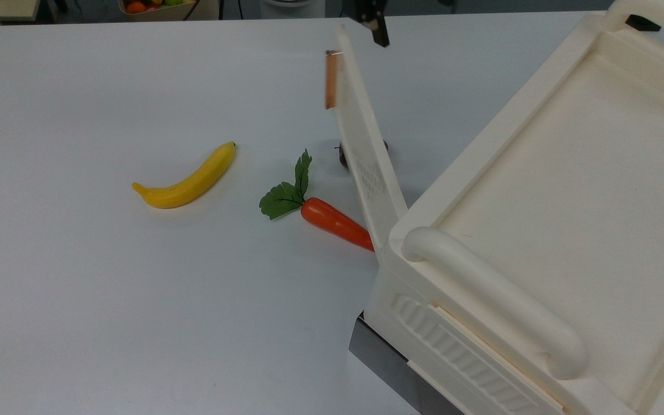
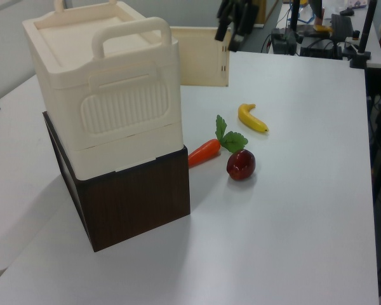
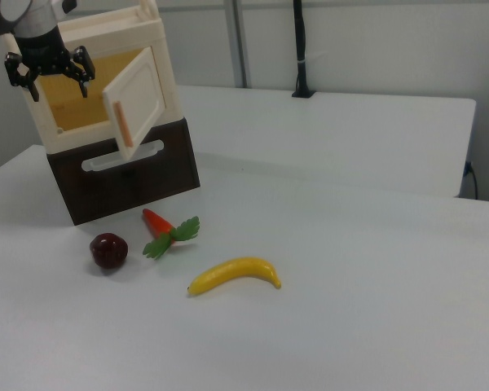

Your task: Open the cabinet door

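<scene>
White bench (image 1: pixel 107 323) carries the cabinet (image 2: pixel 108 95) on a dark wooden base (image 2: pixel 136 203). Its cabinet door (image 3: pixel 134 110) stands swung well out from the cabinet's front. The gripper (image 3: pixel 49 72) hangs before the cabinet's opening, jaws spread and empty. A carrot (image 1: pixel 338 225), apple (image 2: pixel 240 164) and banana (image 1: pixel 188 181) lie near the cabinet.

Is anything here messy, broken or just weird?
Nothing looks broken or spilled. The cabinet door stands swung wide open on the cabinet, which fits the job. The gripper hangs open in front of the opening, off the door. The banana, carrot and apple lie loose on the table.
</scene>
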Controlling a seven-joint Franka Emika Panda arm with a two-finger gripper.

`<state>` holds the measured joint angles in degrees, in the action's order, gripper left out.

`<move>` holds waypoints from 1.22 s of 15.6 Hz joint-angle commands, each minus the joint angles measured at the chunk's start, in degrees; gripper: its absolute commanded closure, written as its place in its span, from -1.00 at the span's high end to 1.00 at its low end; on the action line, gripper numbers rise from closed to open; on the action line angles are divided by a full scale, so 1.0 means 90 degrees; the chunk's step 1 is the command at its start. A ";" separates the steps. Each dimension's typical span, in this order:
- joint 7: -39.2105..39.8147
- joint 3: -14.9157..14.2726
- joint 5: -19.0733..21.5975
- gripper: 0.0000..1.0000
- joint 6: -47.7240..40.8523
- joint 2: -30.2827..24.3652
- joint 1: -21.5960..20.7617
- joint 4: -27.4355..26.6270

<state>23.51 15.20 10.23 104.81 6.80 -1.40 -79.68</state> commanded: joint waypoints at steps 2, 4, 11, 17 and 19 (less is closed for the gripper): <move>0.0005 -0.0457 -0.0227 1.00 -0.0726 -0.0277 -0.0020 -0.0180; -0.0015 -0.0585 -0.0471 1.00 -0.0883 -0.0286 -0.0020 -0.0190; -0.0980 -0.0886 -0.0951 1.00 -0.0962 -0.0179 0.0332 -0.0384; -0.2268 -0.1132 -0.1633 1.00 -0.1459 -0.0189 0.0263 -0.0863; -0.2553 -0.1132 -0.1654 1.00 -0.1703 -0.0257 0.0312 -0.0942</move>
<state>5.57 5.47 -2.87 92.81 6.22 1.99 -86.08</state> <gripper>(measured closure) 0.000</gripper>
